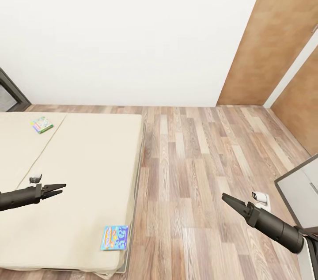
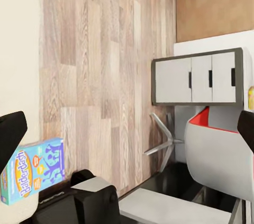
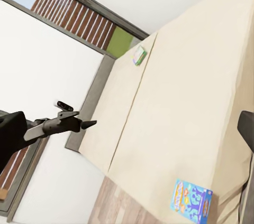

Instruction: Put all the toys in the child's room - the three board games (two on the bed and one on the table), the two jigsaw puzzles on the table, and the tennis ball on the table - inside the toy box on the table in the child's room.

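**Still approaching the bed, nothing gripped**

Head view: the left gripper (image 1: 61, 189), jaws slightly apart, hovers over the bed (image 1: 88, 169); the right gripper (image 1: 226, 198), jaws open, hangs over floor. A blue board game (image 1: 115, 237) lies at the near right edge, a pale green one (image 1: 42, 124) far left.

Left wrist view: the blue box (image 2: 33, 170) lies close; reaching down for it looks next.

Right wrist view: both games (image 3: 191, 200) (image 3: 139, 55) rest untouched.
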Tool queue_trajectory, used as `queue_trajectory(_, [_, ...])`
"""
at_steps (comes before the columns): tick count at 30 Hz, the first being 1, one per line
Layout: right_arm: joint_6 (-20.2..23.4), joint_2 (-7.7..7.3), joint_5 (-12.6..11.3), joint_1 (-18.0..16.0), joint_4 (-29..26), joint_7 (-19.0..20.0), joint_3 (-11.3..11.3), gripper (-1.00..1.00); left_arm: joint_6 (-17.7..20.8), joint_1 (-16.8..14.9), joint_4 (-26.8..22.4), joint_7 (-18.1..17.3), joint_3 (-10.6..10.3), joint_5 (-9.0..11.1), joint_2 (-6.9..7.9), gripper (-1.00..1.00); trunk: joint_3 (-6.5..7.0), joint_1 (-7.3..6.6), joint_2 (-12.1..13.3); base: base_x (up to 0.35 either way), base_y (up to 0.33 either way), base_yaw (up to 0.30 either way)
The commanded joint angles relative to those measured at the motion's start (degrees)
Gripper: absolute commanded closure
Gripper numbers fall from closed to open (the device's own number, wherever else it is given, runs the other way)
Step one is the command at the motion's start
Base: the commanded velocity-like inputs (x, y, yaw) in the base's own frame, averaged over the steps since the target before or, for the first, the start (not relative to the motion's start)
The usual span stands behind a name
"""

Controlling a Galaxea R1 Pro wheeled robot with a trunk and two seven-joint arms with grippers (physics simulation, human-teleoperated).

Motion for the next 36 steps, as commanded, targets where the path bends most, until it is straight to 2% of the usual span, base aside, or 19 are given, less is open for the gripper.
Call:
queue_trajectory(1, [0.49,0.00,-0.09,-0.04,-0.01,0.11,-0.04,-1.00,0.60,-0.04,0.02,-0.20,-0.03,0.08,0.02,-1.00,0.01,0.03,-0.09,0.000,0.000,0.000])
queue_trajectory(36, [0.49,-0.09,-0.29,-0.04,-0.01,0.39,-0.75,-1.00,0.59,-0.04,0.02,-0.22,-0.16,0.08,0.02,-1.00,3.32,0.03,-0.09,0.000,0.000,0.000])
